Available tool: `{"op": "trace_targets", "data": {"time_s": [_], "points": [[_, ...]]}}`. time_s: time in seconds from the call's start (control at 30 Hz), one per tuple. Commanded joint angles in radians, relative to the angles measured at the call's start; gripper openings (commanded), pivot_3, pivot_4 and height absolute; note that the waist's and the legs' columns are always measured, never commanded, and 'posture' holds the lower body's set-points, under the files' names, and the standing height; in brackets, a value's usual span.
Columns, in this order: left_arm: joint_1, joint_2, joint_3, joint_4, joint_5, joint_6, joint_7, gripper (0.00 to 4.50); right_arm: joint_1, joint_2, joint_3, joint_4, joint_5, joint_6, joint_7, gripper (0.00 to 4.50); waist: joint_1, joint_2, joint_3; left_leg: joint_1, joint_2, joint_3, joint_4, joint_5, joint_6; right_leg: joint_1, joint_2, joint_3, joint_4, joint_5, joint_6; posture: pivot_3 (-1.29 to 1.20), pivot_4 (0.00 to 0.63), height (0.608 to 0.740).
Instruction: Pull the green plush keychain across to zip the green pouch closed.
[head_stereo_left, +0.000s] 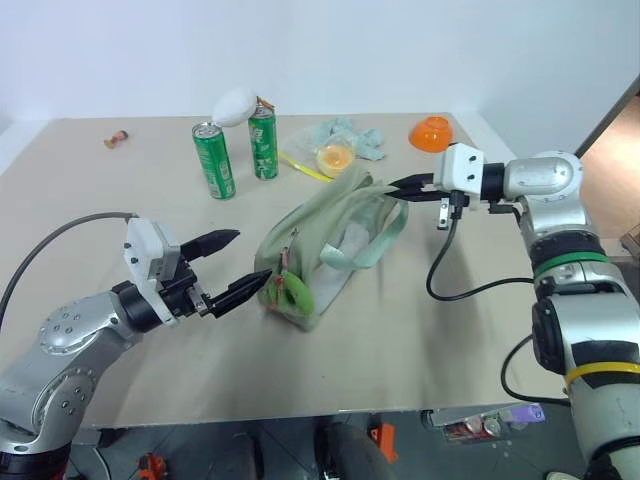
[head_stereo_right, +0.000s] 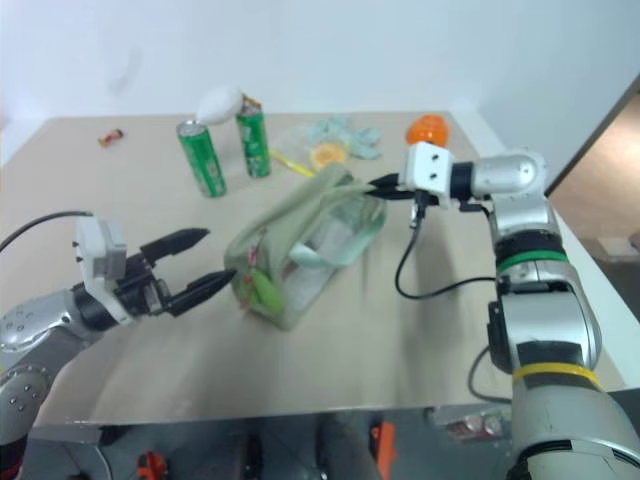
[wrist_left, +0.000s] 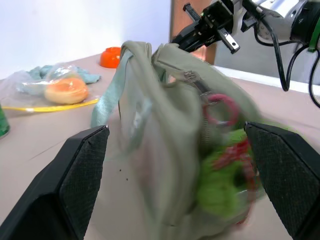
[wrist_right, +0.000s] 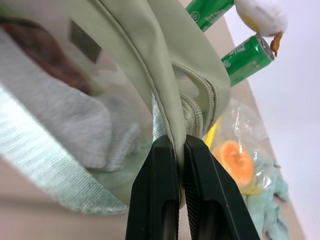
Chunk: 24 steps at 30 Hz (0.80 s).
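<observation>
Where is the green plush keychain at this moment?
In the left eye view, the green plush keychain hangs at the green pouch's near-left end, just beyond the open left gripper.

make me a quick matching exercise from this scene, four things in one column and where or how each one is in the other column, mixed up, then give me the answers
Things:
1. right gripper
2. left gripper
3. green plush keychain
4. orange bowl

States:
A. hangs at the end of the green pouch nearest the left gripper
B. open, just short of the pouch
C. stands at the far side of the table
D. shut on the pouch's edge, at the end far from the keychain

Pairs: 1-D, 2-B, 3-A, 4-C
</observation>
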Motion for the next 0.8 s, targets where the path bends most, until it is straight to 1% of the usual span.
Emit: {"op": "trace_targets", "data": {"time_s": [0.03,0.17,0.23,0.3,0.37,0.43,0.57,0.6,0.63,0.67,0.7,0.8], "points": [[-0.029,0.028,0.041,-0.003,-0.071,0.021,-0.041,4.5,0.126,-0.081,-0.055,-0.332,0.067,0.248,-0.029,0.03,0.003,0.0,0.0,0.0,0.0,0.0,0.0,0.0,0.0,0.0,0.0,0.0,0.0,0.0,0.0,0.0,0.15,0.74],[-0.052,0.077,0.064,0.017,-0.091,0.041,-0.079,4.5,0.329,-0.143,-0.107,-0.679,0.114,0.473,-0.106,0.03,0.004,0.0,0.0,0.0,0.0,0.0,0.0,0.0,0.0,0.0,0.0,0.0,0.0,-0.001,0.001,0.0,0.15,0.74],[-0.068,0.098,0.066,0.038,-0.067,0.031,-0.096,4.5,0.432,-0.169,-0.127,-0.855,0.14,0.594,-0.138,0.03,0.004,0.0,0.0,0.001,0.0,0.0,0.0,0.0,-0.001,0.0,0.001,0.0,0.0,-0.001,0.001,0.0,0.15,0.74],[-0.083,0.108,0.062,0.069,-0.037,0.016,-0.103,4.5,0.495,-0.175,-0.136,-1.005,0.166,0.708,-0.183,0.03,-0.001,0.001,0.0,0.002,0.0,0.0,0.0,0.001,-0.002,0.0,0.001,0.0,0.001,-0.001,0.001,0.0,0.15,0.74],[-0.091,0.112,0.058,0.089,-0.016,0.006,-0.114,4.5,0.512,-0.174,-0.133,-1.088,0.176,0.78,-0.222,0.03,-0.007,0.0,0.0,0.003,0.0,0.001,0.0,0.001,-0.002,0.0,0.002,0.0,0.002,0.0,0.001,0.0,0.15,0.74],[-0.093,0.112,0.052,0.106,0.006,-0.003,-0.131,4.5,0.493,-0.154,-0.113,-1.134,0.177,0.828,-0.259,0.03,-0.008,0.0,0.0,0.003,-0.001,0.001,0.0,0.002,-0.003,0.0,0.003,0.001,0.002,0.001,0.001,0.0,0.15,0.74],[-0.093,0.107,0.062,0.125,0.026,-0.014,-0.143,4.5,0.476,-0.113,-0.096,-1.15,0.191,0.884,-0.313,0.03,-0.006,0.0,0.0,0.003,-0.001,0.0,0.001,0.003,-0.004,0.0,0.004,0.0,0.002,0.002,0.0,0.0,0.15,0.74],[-0.092,0.107,0.065,0.128,0.031,-0.018,-0.146,4.5,0.474,-0.11,-0.093,-1.146,0.199,0.902,-0.316,0.36,-0.005,0.0,0.0,0.003,-0.001,0.0,0.001,0.003,-0.004,0.0,0.003,0.0,0.001,0.002,0.0,0.0,0.15,0.74],[-0.092,0.107,0.068,0.129,0.035,-0.02,-0.149,4.5,0.474,-0.102,-0.095,-1.145,0.217,0.927,-0.317,0.82,-0.005,0.0,0.0,0.002,-0.001,0.0,0.001,0.003,-0.004,0.0,0.003,0.0,0.001,0.002,0.0,0.0,0.15,0.74],[-0.091,0.107,0.071,0.131,0.038,-0.022,-0.152,4.5,0.474,-0.095,-0.095,-1.145,0.226,0.938,-0.324,0.91,-0.005,0.0,0.0,0.002,-0.001,0.0,0.0,0.003,-0.004,0.0,0.003,0.0,0.001,0.002,0.0,0.0,0.15,0.74],[-0.089,0.108,0.076,0.131,0.041,-0.024,-0.153,4.5,0.476,-0.085,-0.094,-1.139,0.219,0.912,-0.337,1.37,-0.005,-0.001,0.0,0.001,-0.001,0.0,0.0,0.002,-0.003,-0.001,0.003,0.0,0.001,0.002,0.0,0.0,0.15,0.74],[-0.081,0.111,0.088,0.121,0.043,-0.025,-0.148,4.5,0.493,-0.062,-0.108,-1.116,0.208,0.859,-0.372,2.4,-0.005,-0.001,0.0,-0.001,-0.001,0.0,0.0,0.002,-0.002,-0.002,0.002,0.0,-0.001,0.001,0.001,0.0,0.15,0.74]]}}
